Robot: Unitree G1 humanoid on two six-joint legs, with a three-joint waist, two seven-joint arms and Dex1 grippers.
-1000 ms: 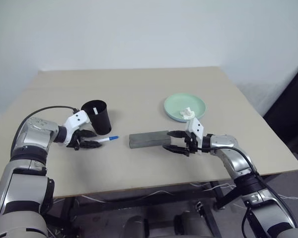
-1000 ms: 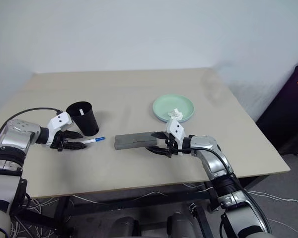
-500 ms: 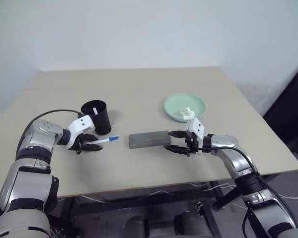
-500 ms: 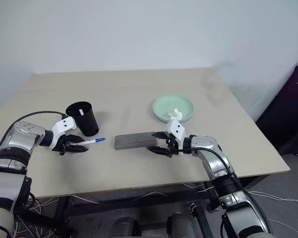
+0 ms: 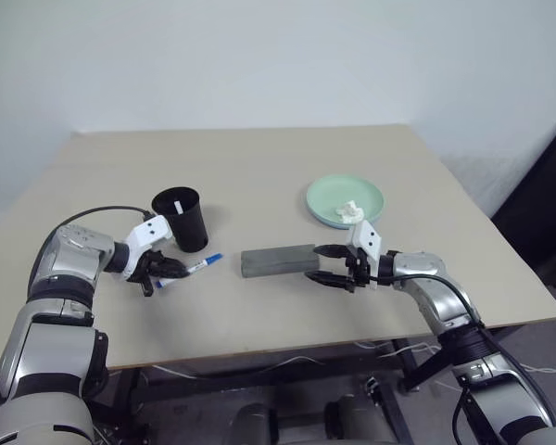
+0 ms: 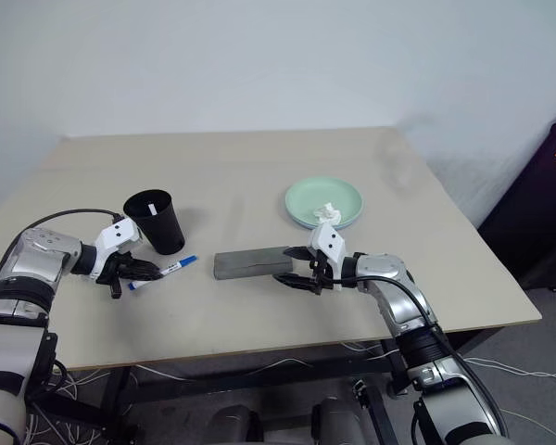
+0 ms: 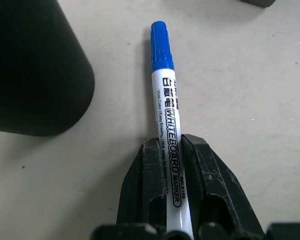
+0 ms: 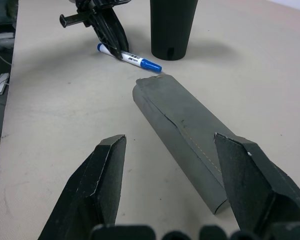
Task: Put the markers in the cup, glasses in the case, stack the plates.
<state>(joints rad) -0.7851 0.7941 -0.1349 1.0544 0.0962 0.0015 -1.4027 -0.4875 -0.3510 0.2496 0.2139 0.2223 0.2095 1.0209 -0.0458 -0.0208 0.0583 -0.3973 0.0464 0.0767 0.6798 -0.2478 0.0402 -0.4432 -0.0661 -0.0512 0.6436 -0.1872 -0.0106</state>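
**Left gripper pinching marker beside cup**

Head view: Tan table point(image 5: 259, 176) carrying black cup point(image 5: 183, 219) at about 9 o'clock of centre, with a white stick standing inside. Grey case point(image 5: 278, 260) lying closed near centre. Mint green plate point(image 5: 345, 200) at 2 o'clock of the case, small white lump point(image 5: 350, 211) on it. Nothing lying between marker and cup.

Left wrist view: left gripper point(image 7: 172, 150) pressed onto the white barrel of the marker point(image 7: 165, 100), blue cap pointing away, cup wall close at 10 o'clock. Marker resting on the table.

Right wrist view: right gripper point(image 8: 175, 170) spread wide, level, fingers either side of the case's near end, not touching. Left gripper and marker seen beyond, at 11 o'clock.

Against one second ago: left fingers then apart around the marker, now closed on it; marker slightly turned. Right gripper unchanged.
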